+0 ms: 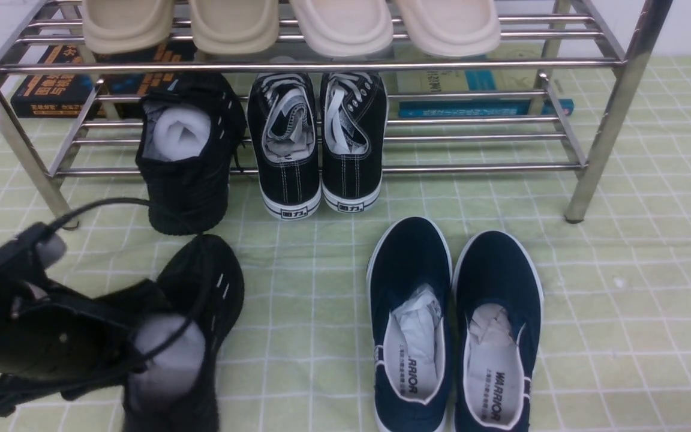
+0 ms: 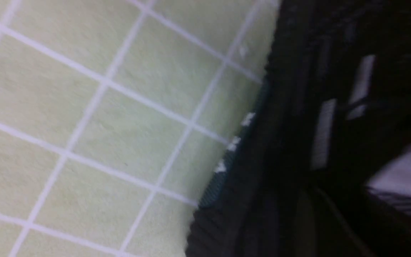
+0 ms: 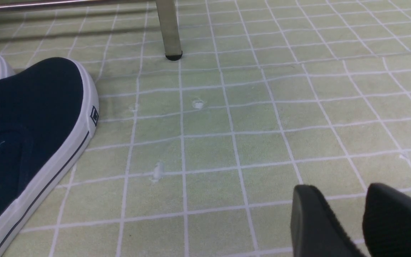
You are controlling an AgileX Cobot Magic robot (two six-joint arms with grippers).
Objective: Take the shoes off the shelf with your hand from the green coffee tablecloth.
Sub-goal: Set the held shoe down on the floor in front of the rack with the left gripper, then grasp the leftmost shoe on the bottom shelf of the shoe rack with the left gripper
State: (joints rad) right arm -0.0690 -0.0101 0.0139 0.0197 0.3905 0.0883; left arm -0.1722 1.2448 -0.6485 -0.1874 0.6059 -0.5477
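The left gripper (image 1: 123, 351) was at the collar of one black shoe (image 1: 216, 282) lying on the cloth (image 1: 621, 312); whether it gripped could not be told. Its mate (image 1: 192, 180) sat on the lower tier of the shelf (image 1: 615, 114), heel jutting past the front rail, beside canvas sneakers (image 1: 318, 144). Navy slip-ons (image 1: 453, 324) lay nearby. The right gripper (image 3: 344, 189), narrowly parted, held nothing.
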